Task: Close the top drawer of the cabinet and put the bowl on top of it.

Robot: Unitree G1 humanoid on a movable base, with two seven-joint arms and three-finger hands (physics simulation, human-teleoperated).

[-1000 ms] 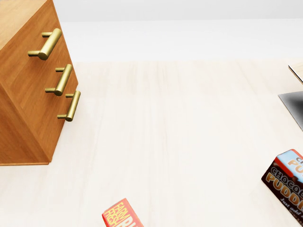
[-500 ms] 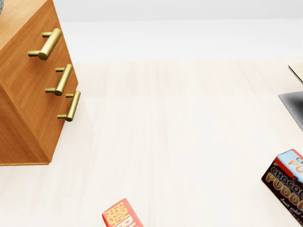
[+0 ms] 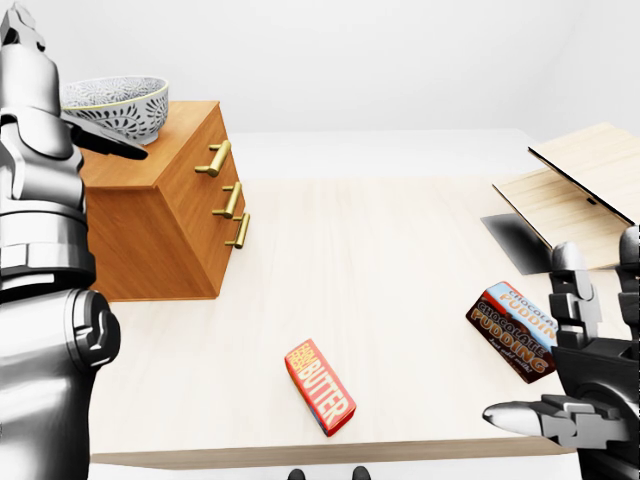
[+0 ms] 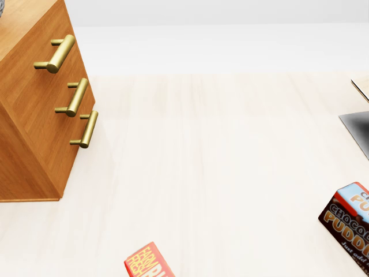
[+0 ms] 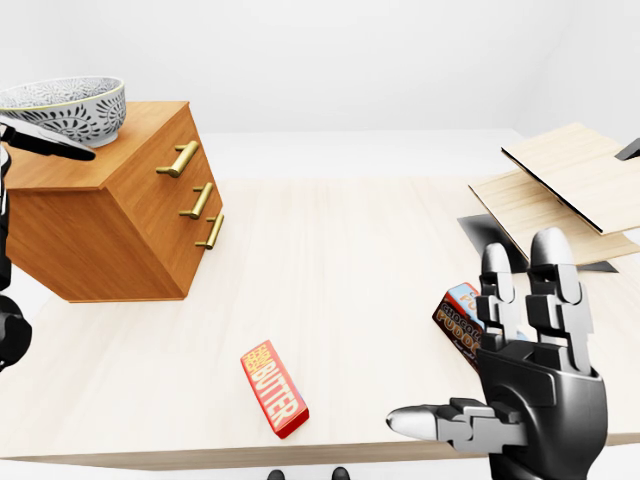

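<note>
Three head-mounted views of the tabletop at one instant. The cabinet (image 3: pixel 165 215) stands at the left of the table (image 3: pixel 400 260); all three drawer fronts sit flush with its face, their brass handles (image 4: pixel 57 53) in a single stepped line, so the top drawer reads as closed. The bowl (image 5: pixel 65 108), grey-patterned with a pale rim, sits on the cabinet's top surface near its far left corner.

Across the head views of the last second almost nothing shifts: cabinet, handles and the two packets keep their places, so the camera is at rest. The one change is a sliver of grey at the top-left corner above the cabinet, absent a second ago and present now, most likely the edge of the bowl arriving on top.

The left hand (image 3: pixel 95 142) is raised beside the cabinet; a dark finger (image 5: pixel 45 142) lies against the bowl's lower wall. Whether the fingers are clamped on the bowl or merely beside it cannot be told, since the forearm hides most of the hand. The right hand (image 5: pixel 535 370) hovers at the lower right with fingers spread apart and holds nothing.

Unrelated items: a butter packet (image 3: pixel 320 388) near the table's lower edge, a chocolate pudding box (image 3: pixel 515 328) at right, and a pale wooden board (image 5: pixel 560 185) at the upper right.

Judged from this layout, both parts of the task appear complete, pending release of the bowl.
</note>
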